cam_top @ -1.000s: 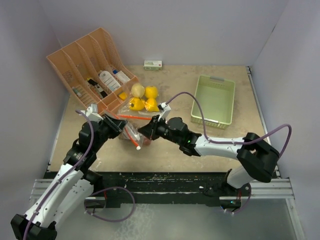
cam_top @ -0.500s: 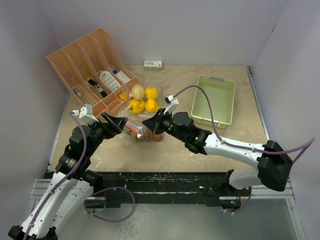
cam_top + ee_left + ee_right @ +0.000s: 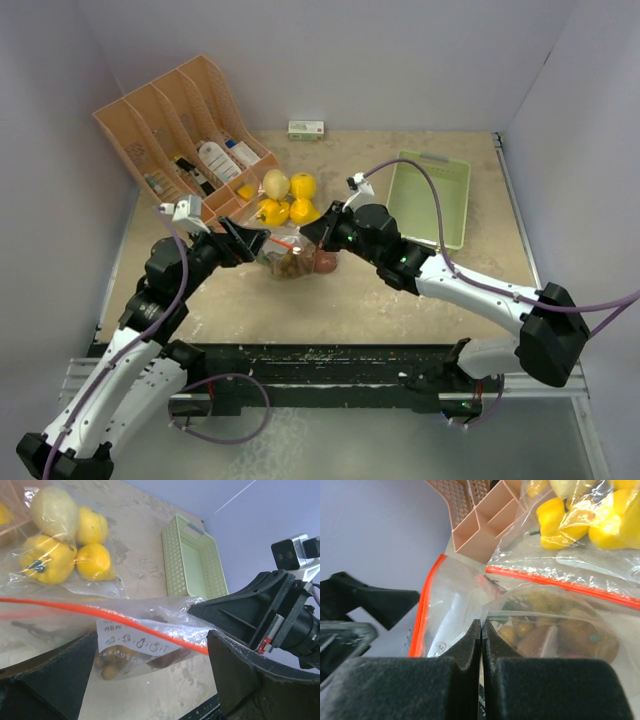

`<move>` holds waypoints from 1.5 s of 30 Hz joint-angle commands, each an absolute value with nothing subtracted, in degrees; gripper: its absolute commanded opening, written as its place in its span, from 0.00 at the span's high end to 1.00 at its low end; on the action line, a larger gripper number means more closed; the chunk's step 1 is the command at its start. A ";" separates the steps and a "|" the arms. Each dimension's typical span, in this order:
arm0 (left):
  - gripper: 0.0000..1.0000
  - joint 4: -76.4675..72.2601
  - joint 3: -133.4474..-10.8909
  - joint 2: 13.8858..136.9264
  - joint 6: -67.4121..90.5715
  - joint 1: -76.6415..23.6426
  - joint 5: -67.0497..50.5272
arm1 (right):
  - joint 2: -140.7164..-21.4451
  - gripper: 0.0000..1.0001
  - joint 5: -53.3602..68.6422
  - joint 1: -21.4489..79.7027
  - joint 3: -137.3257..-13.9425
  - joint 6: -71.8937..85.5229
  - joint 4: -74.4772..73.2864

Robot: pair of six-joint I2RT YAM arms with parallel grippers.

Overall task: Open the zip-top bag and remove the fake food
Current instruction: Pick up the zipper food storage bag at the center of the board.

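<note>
The clear zip-top bag with an orange zip strip lies mid-table between the two arms. Inside it show brown, nut-like pieces of fake food, also seen in the left wrist view. My right gripper is shut on a fold of the bag's clear film, at the bag's right end. My left gripper is open, one finger on each side of the bag's lower part without touching it; from above it sits just left of the bag.
A second clear bag of yellow lemons and peppers lies just behind. The orange rack with bottles stands at the back left, a green basket at the right, and a small box by the back wall.
My left gripper has opened and let go of the bag. The right gripper, still shut on the bag, has drawn it right and toward the back.
</note>
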State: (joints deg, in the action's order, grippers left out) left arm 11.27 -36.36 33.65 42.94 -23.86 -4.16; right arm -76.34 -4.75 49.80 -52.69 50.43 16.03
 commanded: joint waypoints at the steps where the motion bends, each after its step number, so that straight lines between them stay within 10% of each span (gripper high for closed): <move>1: 0.05 1.50 -33.94 37.25 46.49 -25.11 -7.30 | -74.78 1.00 -2.00 50.01 -52.61 52.83 19.20; 10: 0.18 0.05 -32.78 42.67 56.67 -28.50 -2.80 | -74.88 1.00 -3.20 50.01 -51.50 52.85 20.57; 18: 1.00 -1.09 -32.80 44.03 59.50 -29.79 -2.55 | -74.36 0.92 -4.24 50.01 -49.73 50.96 21.01; 32: 1.00 17.38 -50.37 50.04 61.04 -29.79 2.37 | -52.16 0.16 -5.41 52.02 -36.63 20.99 29.45; 45: 0.99 28.28 -61.08 59.54 69.18 -29.79 -3.29 | -56.78 0.07 -10.69 62.93 -38.53 -3.14 23.23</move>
